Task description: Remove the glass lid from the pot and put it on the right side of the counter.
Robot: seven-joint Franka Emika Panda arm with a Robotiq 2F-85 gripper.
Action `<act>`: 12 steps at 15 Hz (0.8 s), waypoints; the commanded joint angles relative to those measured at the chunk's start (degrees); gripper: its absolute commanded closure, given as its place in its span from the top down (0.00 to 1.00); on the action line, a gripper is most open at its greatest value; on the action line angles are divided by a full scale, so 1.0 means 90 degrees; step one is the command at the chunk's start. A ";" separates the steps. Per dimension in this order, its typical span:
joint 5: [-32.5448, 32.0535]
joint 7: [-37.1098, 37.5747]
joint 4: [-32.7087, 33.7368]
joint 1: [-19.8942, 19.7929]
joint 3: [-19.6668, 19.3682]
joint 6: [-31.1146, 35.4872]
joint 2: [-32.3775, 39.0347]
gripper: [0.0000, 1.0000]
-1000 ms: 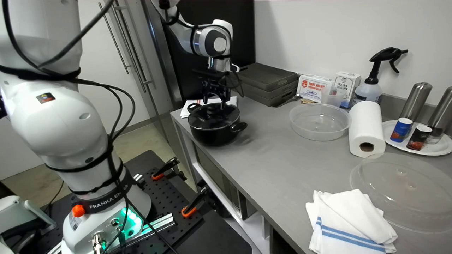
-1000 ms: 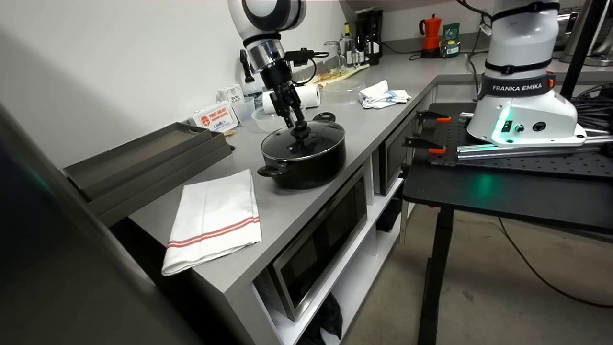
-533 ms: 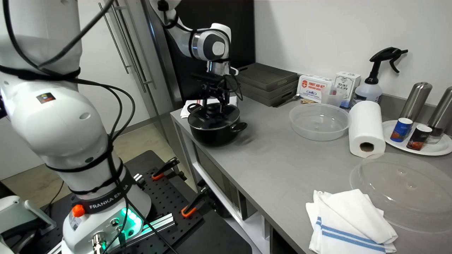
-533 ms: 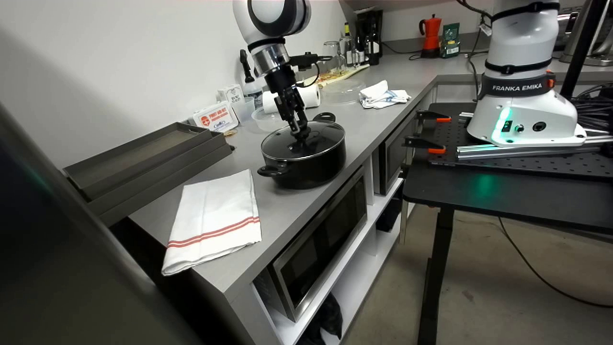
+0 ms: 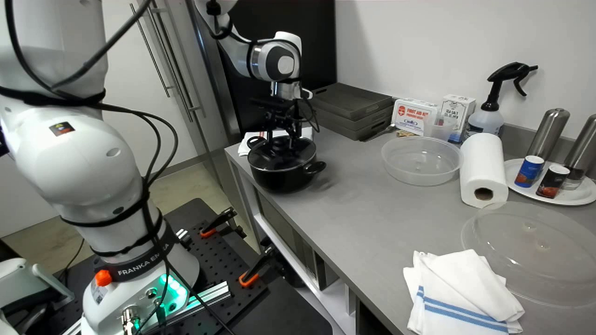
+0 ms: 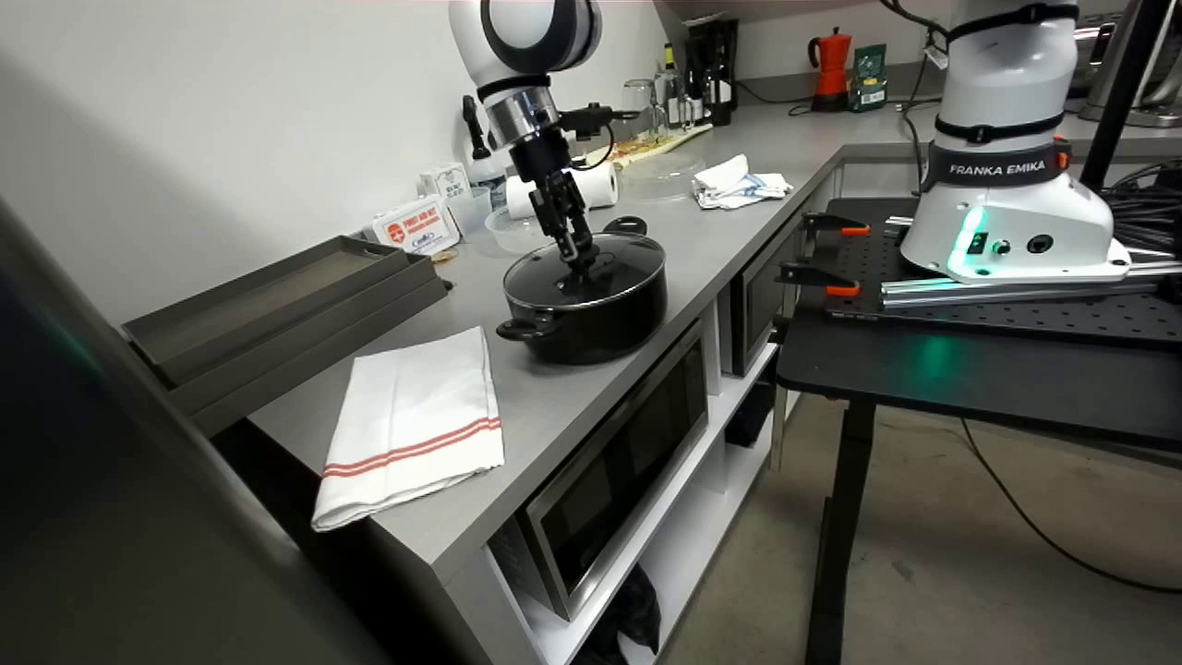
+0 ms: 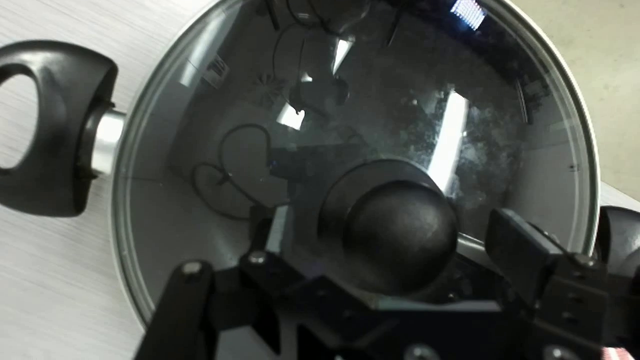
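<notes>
Find the gripper (image 7: 387, 227) a little lower than a second ago, brought down from about the top of the black knob (image 7: 400, 237) to either side of it. See the jaws wide in the wrist view, with the knob between the fingers (image 7: 515, 240) and a gap on each side of it. Note the glass lid (image 7: 345, 130) resting flat on the pot (image 6: 591, 332), unmoved from the earlier frames, and the pot upright on the grey counter (image 5: 363, 209), close to the front, with short black handles (image 7: 55, 125) on opposite sides. Make out a white towel (image 6: 411, 416) with red stripes near the pot in both exterior views, apart from it, and stacked dark trays (image 5: 354, 116) farther back. Spot a first aid kit (image 5: 413, 116), a salt box (image 5: 457, 111), a spray bottle (image 5: 485, 123), a clear bowl (image 5: 419, 177) and a paper towel roll (image 5: 484, 167) farther along the counter in an exterior view, then a white plate (image 5: 579, 197) under two small canisters (image 5: 529, 172). See also a larger clear dish (image 5: 554, 260) just beside a folded cloth (image 5: 463, 298) with blue stripes, both well apart from the pot. Find, below the counter in an exterior view, a microwave (image 6: 619, 471) with a dark front.
</notes>
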 commanded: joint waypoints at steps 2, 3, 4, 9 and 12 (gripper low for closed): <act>-0.0148 0.0101 -0.0187 0.0115 -0.0069 0.0183 -0.0165 0.58; -0.0155 0.0104 -0.0189 0.0113 -0.0071 0.0182 -0.0178 0.50; -0.0176 0.0103 -0.0193 0.0110 -0.0080 0.0182 -0.0196 0.43; -0.0166 0.0118 -0.0222 0.0120 -0.0081 0.0182 -0.0282 0.26; -0.0159 0.0128 -0.0256 0.0118 -0.0080 0.0187 -0.0348 0.26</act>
